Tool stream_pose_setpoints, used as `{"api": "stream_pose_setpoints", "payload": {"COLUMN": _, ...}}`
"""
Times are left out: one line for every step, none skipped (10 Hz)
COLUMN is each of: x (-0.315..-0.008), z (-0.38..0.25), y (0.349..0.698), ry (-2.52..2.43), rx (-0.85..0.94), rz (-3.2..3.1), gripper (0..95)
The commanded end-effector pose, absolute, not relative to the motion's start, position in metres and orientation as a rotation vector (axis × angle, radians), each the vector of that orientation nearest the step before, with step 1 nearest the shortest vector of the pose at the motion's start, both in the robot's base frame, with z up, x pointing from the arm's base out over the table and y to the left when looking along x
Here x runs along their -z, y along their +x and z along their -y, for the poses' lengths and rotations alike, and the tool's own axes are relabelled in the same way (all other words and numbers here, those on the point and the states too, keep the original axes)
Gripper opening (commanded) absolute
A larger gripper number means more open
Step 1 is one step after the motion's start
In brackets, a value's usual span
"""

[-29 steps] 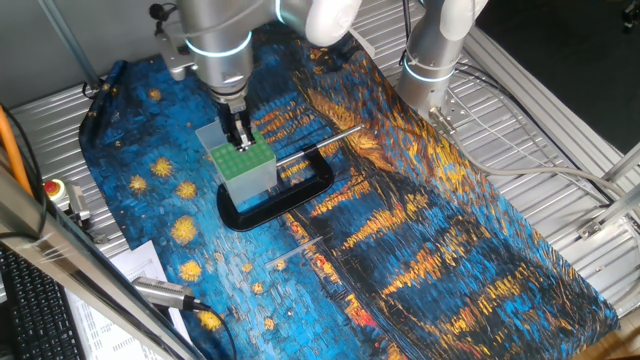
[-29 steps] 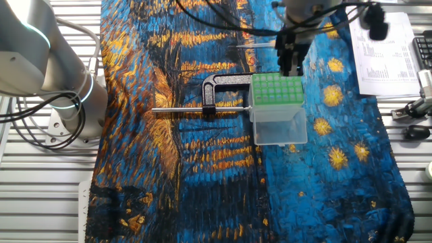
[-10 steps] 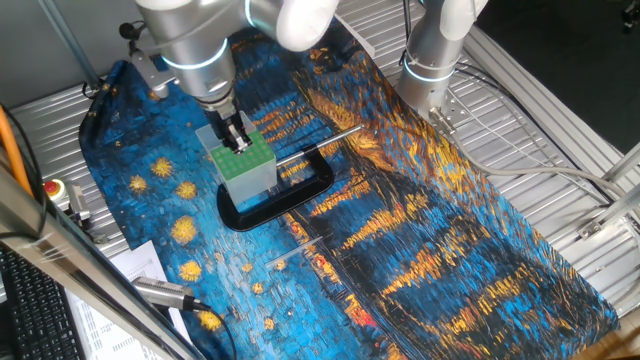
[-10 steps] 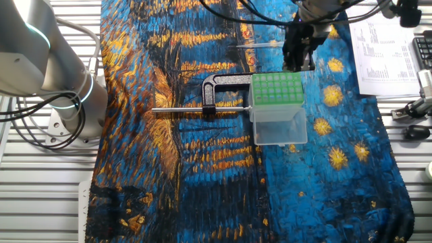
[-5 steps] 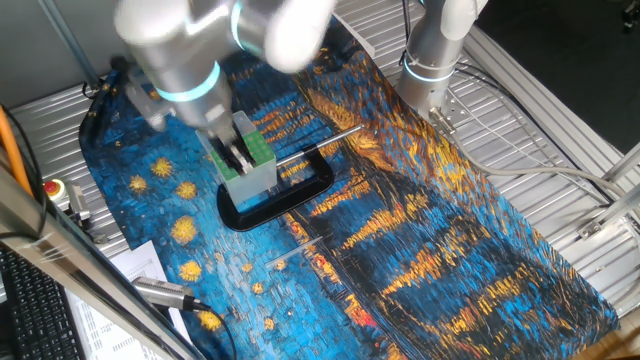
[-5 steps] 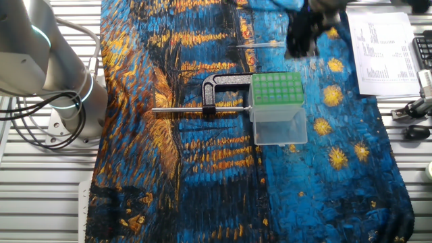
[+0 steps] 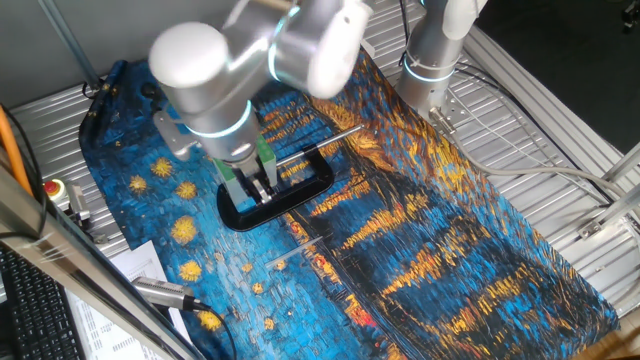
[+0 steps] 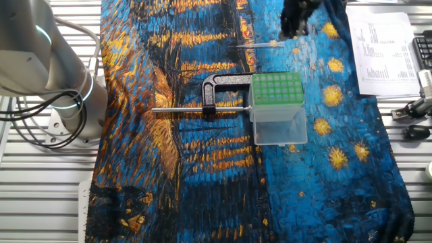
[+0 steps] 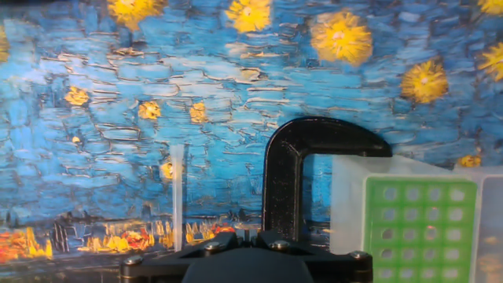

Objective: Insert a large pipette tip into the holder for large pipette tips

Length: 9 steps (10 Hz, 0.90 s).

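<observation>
The holder [image 8: 277, 88] is a clear box with a green hole-grid top, standing on the painted cloth beside a black clamp frame [image 8: 216, 84]. It also shows at the lower right of the hand view [image 9: 420, 228]. In one fixed view my hand hides most of it, leaving a green edge [image 7: 266, 153]. A pale pipette tip [image 8: 260, 45] lies flat on the cloth, apart from the holder; it shows in the hand view [image 9: 178, 189] and both fixed views [image 7: 295, 252]. My gripper [image 8: 295, 25] hovers beside the tip's end, its jaws together with nothing seen between them [image 9: 248, 233].
A shiny metal rod [image 8: 196, 109] runs through the clamp. A second robot arm [image 8: 40, 61] stands off the cloth. Papers [image 8: 385, 54] and a keyboard [image 7: 30, 310] lie off the cloth, and a pen-like tool [image 7: 165, 292] lies by its edge.
My gripper has left the top of the holder and moved over the cloth to the lying pipette tip. The holder, clamp and tip have not moved.
</observation>
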<state>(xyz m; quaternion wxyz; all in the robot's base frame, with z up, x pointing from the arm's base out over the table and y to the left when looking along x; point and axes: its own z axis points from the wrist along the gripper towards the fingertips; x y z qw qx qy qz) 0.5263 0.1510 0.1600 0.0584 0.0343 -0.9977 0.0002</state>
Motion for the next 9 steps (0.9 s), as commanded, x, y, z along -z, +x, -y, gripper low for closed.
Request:
{"api": "stream_pose_setpoints", "payload": {"x": -0.16, "z": -0.15, "y": 0.526, "ry": 0.277, "rx": 0.018, "rz": 2.976, "gripper": 0.0}}
{"api": "stream_pose_setpoints", "payload": {"x": -0.16, "z": -0.15, "y": 0.526, "ry": 0.305, "rx": 0.022, "rz": 2.97, "gripper": 0.0}}
{"api": "stream_pose_setpoints", "payload": {"x": -0.16, "z": -0.15, "y": 0.526, "ry": 0.294, "rx": 0.026, "rz": 2.971, "gripper": 0.0}}
{"api": "stream_pose_setpoints", "payload": {"x": -0.158, "z": -0.155, "y": 0.527, "ry": 0.256, "rx": 0.02, "rz": 2.973, "gripper": 0.0}}
{"api": "stream_pose_setpoints", "payload": {"x": -0.156, "z": -0.16, "y": 0.527, "ry": 0.24, "rx": 0.021, "rz": 2.973, "gripper": 0.0}}
{"api": "stream_pose_setpoints", "payload": {"x": -0.149, "z": -0.176, "y": 0.526, "ry": 0.201, "rx": 0.017, "rz": 2.977, "gripper": 19.0}}
{"api": "stream_pose_setpoints", "payload": {"x": -0.146, "z": -0.181, "y": 0.526, "ry": 0.181, "rx": 0.015, "rz": 2.979, "gripper": 19.0}}
{"api": "stream_pose_setpoints", "payload": {"x": -0.14, "z": -0.189, "y": 0.525, "ry": 0.137, "rx": 0.012, "rz": 2.981, "gripper": 19.0}}
{"api": "stream_pose_setpoints", "payload": {"x": -0.132, "z": -0.195, "y": 0.524, "ry": 0.075, "rx": 0.004, "rz": 2.983, "gripper": 19.0}}
